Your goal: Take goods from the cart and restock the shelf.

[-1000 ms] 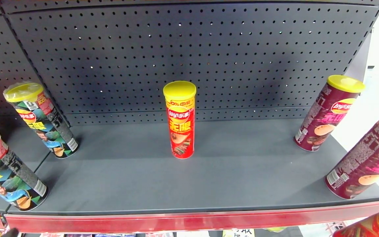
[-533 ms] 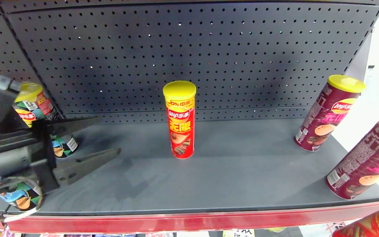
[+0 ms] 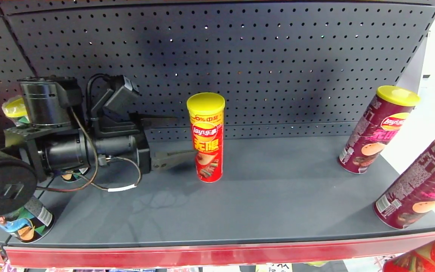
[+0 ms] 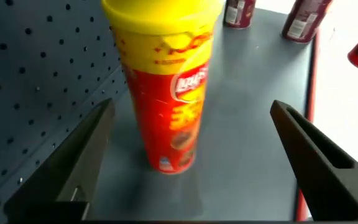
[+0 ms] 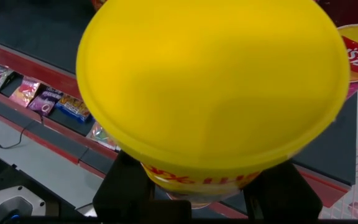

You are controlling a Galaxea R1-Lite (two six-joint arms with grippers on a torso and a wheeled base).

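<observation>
At the left end of the shelf (image 3: 278,196), you have a patterned can (image 3: 25,223) standing near the front edge. Just right of it, your left gripper (image 3: 183,136) hangs above the shelf with its fingers spread wide. It points at the upright red can (image 3: 207,139) mid-shelf, tips just beside it and not pinching it. Farther right, two maroon cans (image 3: 376,130) stand at the shelf's end. Below that corner, your right gripper (image 5: 197,196) is clamped around a second red can (image 3: 429,257) with a yellow lid.
</observation>
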